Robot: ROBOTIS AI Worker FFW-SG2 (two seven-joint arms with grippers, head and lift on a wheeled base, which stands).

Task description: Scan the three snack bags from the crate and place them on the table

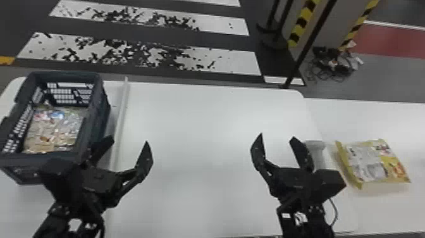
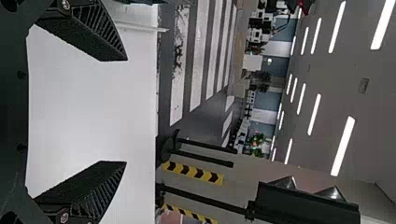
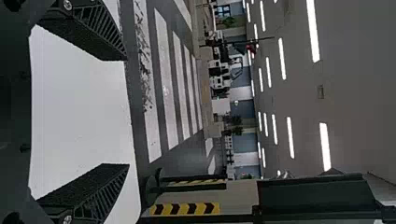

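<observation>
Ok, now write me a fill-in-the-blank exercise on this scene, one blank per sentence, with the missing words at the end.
The crate stands on the robot's ____ side.
The snack bag lying outside the crate has ____ edges.
The left tool and the right tool both have their fingers ____, not shut.
That snack bag lies to the ____ of the right tool.

Missing words: left; yellow; open; right.
</observation>
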